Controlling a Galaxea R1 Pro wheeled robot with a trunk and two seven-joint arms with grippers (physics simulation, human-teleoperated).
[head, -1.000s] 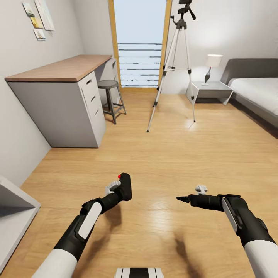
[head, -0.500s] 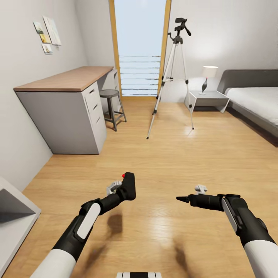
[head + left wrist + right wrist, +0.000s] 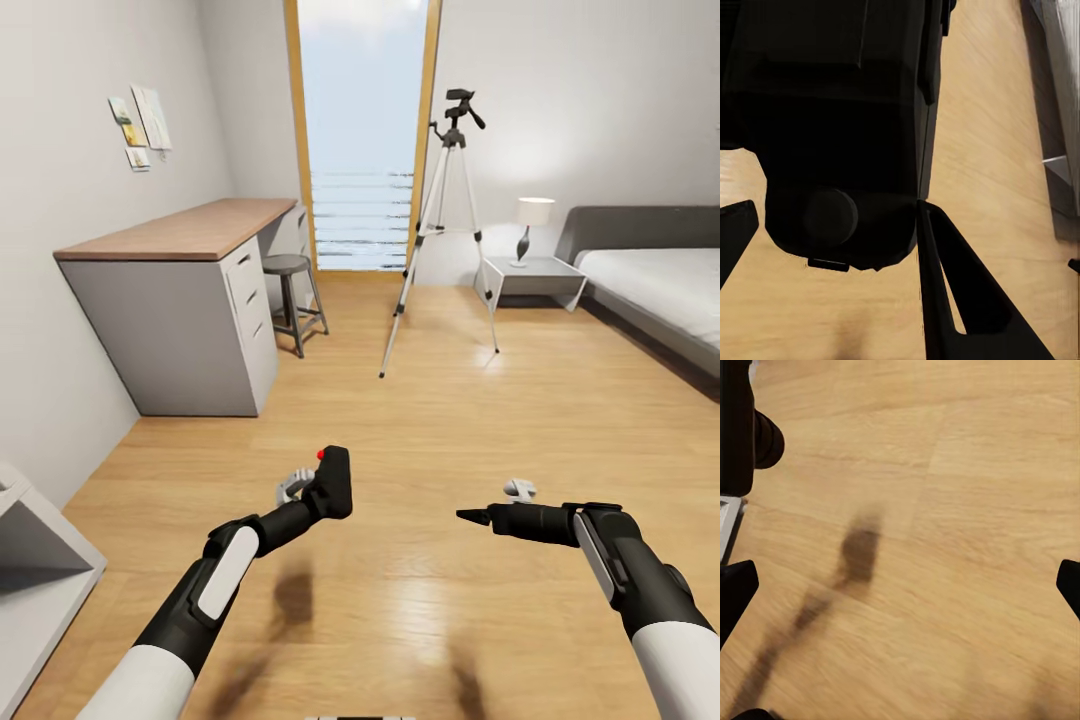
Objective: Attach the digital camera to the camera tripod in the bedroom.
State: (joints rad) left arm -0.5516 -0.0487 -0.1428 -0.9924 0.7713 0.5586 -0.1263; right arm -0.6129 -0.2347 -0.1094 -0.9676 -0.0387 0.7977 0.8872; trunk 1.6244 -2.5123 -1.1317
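Observation:
My left gripper (image 3: 322, 494) is shut on the digital camera (image 3: 333, 481), a small black box with a red dot on top, held above the wood floor. In the left wrist view the camera's dark body (image 3: 832, 112) sits between the fingers (image 3: 952, 292). The camera tripod (image 3: 447, 215) stands far ahead beside the window, silver legs spread and its black head bare. Level with the left gripper and well apart from it, my right gripper (image 3: 470, 516) is open and holds nothing. In the right wrist view its tips stand wide apart over bare floor, with the camera (image 3: 739, 427) at the edge.
A wood-topped desk (image 3: 190, 228) runs along the left wall with a round stool (image 3: 288, 290) by it. A bedside table (image 3: 530, 275) with a lamp (image 3: 532, 225) and the grey bed (image 3: 660, 280) are at the right. A grey shelf corner (image 3: 30, 560) juts in at lower left.
The whole view has shifted: the room sits lower and smaller in frame, and the tripod's head now shows fully. Both arms hold nearly the same pose, with the camera still gripped.

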